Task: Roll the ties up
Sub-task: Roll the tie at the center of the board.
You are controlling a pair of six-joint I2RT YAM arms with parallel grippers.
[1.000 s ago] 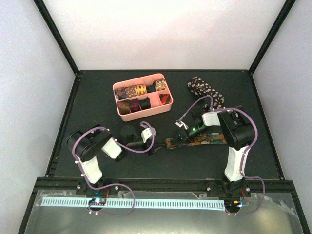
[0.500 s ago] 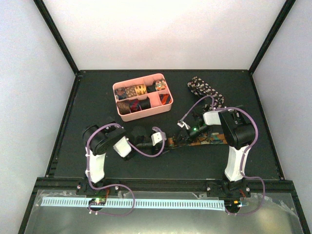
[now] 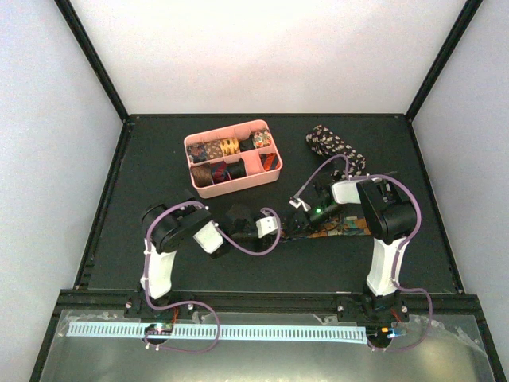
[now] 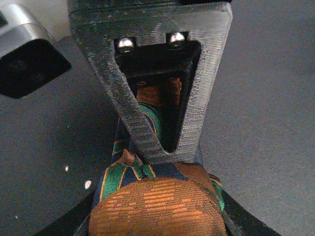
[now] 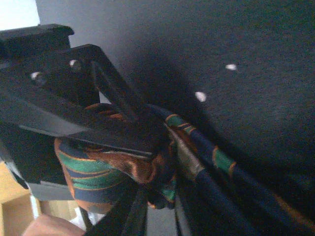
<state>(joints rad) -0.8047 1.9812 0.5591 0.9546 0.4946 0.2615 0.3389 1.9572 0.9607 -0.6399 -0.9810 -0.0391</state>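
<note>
We see a pink divided tray (image 3: 238, 185) at upper centre, resting on the black table (image 3: 151, 159). Along the bottom edge we note a white slotted strip (image 3: 262, 332) over a metal sheet (image 3: 87, 360).

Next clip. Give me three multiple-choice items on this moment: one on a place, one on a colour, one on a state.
1. In the top view, the pink tray lies where from the speckled tie? A to its left; B to its right; C on it.
2. The striped tie's colours: A pink, white; B orange, green, navy; C yellow, red.
3. The left claw is: A wide open; B shut on the striped tie; C out of view.
Key: 1 A, tray farther left; 2 B, left wrist view shows them; 3 B, fingers pinch the fabric.
</note>
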